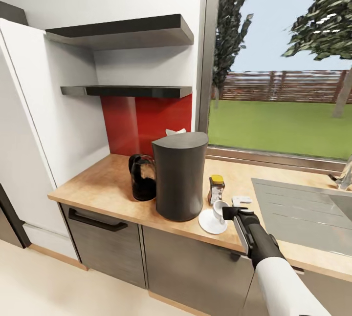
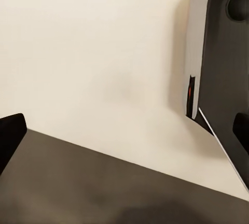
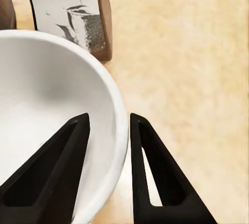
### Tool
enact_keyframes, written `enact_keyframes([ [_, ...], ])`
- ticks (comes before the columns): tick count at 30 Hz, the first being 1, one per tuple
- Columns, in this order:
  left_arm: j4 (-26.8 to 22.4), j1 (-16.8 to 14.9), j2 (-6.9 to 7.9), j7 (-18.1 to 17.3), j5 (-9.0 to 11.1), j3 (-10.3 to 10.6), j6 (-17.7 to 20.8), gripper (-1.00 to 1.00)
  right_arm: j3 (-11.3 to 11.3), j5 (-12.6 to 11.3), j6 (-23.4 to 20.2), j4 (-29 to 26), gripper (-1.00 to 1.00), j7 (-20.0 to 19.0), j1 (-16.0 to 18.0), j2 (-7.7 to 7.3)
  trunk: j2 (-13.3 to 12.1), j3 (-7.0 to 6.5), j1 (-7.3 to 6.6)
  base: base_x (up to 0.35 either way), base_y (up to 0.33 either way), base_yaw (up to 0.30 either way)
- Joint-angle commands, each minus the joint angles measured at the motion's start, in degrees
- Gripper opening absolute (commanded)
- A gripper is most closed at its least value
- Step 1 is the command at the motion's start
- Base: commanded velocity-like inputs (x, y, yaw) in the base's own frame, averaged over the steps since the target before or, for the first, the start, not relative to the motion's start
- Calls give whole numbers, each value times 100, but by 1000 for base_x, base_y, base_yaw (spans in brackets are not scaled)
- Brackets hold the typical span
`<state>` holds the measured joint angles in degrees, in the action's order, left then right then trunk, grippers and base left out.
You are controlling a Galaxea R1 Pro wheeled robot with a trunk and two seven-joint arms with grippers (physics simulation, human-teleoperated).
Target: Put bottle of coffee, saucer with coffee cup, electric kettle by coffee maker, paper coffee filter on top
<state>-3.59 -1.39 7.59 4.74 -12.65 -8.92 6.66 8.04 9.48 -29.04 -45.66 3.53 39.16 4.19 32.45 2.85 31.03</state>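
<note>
From the head camera I see the coffee cup (image 1: 219,208) held tilted just above the saucer (image 1: 210,223) just beside the coffee maker (image 1: 179,176), with my right gripper (image 1: 232,212) at its rim. In the right wrist view the 2 fingers (image 3: 49,174) straddle the cup's thin wall, 1 inside and 1 outside, pinching it. I judge it light, stiff, glazed and slippery, so the rim is the hold; my left gripper's (image 2: 124,130) state I cannot tell.
</note>
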Motion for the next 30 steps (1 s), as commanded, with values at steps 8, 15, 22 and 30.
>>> enact_keyframes([
  [8,-10,-2,20,1,-46,-73,-2,100,13,45,-31,11,-100,41,4,10,10,11,2,1,0,0],
  [15,-10,-2,18,1,-45,-82,-12,100,13,41,-31,128,-100,50,7,16,10,11,2,0,173,0],
  [22,-10,-2,1,1,-50,-76,-8,100,21,44,-31,212,-100,51,6,12,10,11,2,0,69,0],
  [30,-10,-2,12,-2,-51,-75,-14,100,21,45,-31,222,-100,51,7,11,10,11,2,49,20,0],
])
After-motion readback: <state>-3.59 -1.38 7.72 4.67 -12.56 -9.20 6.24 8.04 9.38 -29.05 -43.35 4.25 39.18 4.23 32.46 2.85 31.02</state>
